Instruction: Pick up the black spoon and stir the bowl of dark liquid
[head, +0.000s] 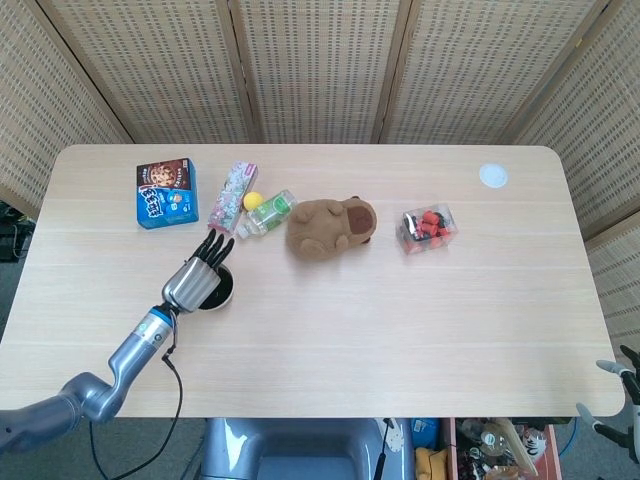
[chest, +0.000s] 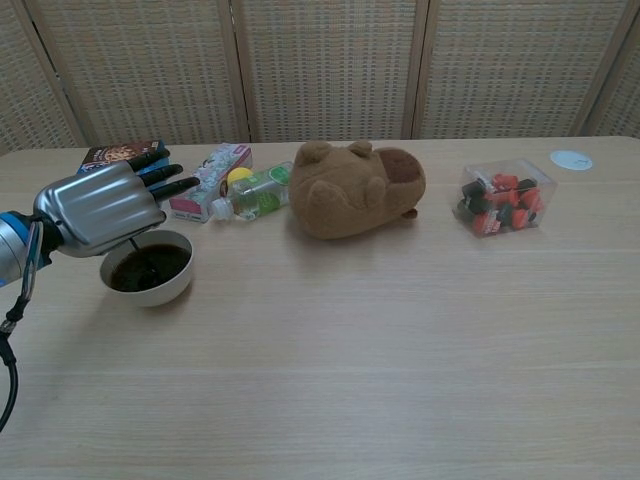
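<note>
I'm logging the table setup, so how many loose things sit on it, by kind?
Bowl of dark liquid: 1
Snack boxes, blue and pink: 2
Plastic bottle: 1
Yellow ball: 1
Plush toy: 1
Clear box of red and black pieces: 1
White disc: 1
Total: 8

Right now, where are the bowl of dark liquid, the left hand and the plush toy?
bowl (chest: 172, 288), chest view, on its white outer wall.
left hand (chest: 98, 209), chest view, on the metal back of the hand.
plush toy (head: 328, 228), head view, on its brown body.
</note>
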